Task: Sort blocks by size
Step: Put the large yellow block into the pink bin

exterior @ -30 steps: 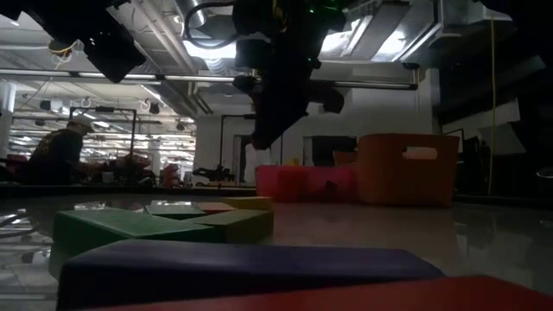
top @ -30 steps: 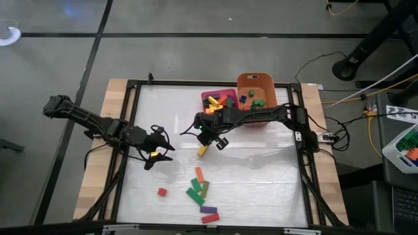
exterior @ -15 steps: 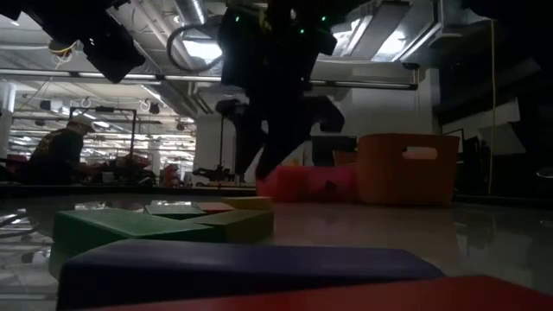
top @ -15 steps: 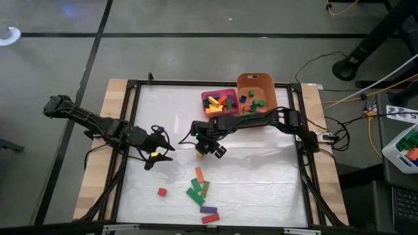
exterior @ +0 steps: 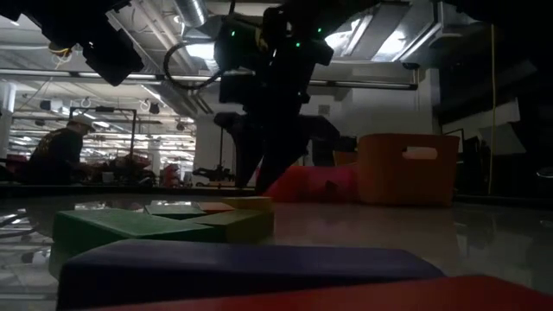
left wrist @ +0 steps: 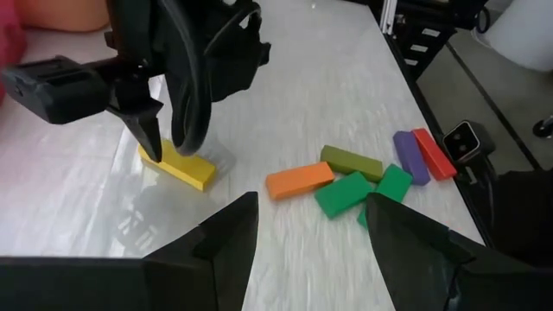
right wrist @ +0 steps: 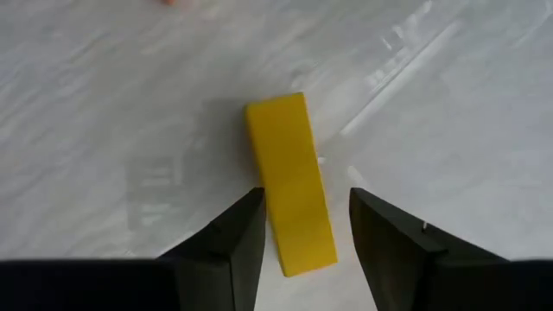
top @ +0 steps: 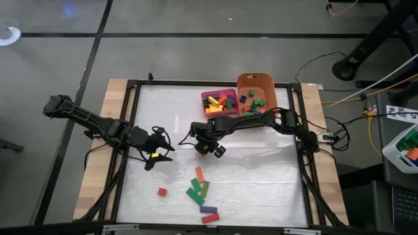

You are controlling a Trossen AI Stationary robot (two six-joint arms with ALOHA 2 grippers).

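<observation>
A yellow bar (right wrist: 289, 186) (left wrist: 177, 164) lies flat on the white table top, left of centre. My right gripper (top: 208, 147) (right wrist: 306, 192) stands over it, pointing steeply down and open, with one finger on each long side of the bar. My left gripper (top: 160, 155) (left wrist: 311, 203) hovers open to the left with nothing between its fingers. Nearer the front edge lie loose blocks: an orange bar (top: 199, 173), green bars (top: 194, 194), an olive bar (top: 204, 189), a purple bar (top: 208, 209), a red bar (top: 209, 219) and a small red cube (top: 161, 192). My right gripper's fingers come from above and lie across the yellow bar, which rests flat on the table. One finger (right wrist: 242, 233) stands right at the bar's long side (right wrist: 257, 186), and I cannot tell whether it touches. The other finger (right wrist: 380, 233) shows a gap.
A pink square tray (top: 210, 96) and an orange tub (top: 256, 78), both holding blocks, stand at the far edge right of centre. Black rails frame the table top. A person (exterior: 60, 151) shows far off in the room behind.
My right gripper has come down toward the table and a little toward the front edge, over the yellow bar, and its fingers have opened from shut. The yellow bar has stayed where it was.
</observation>
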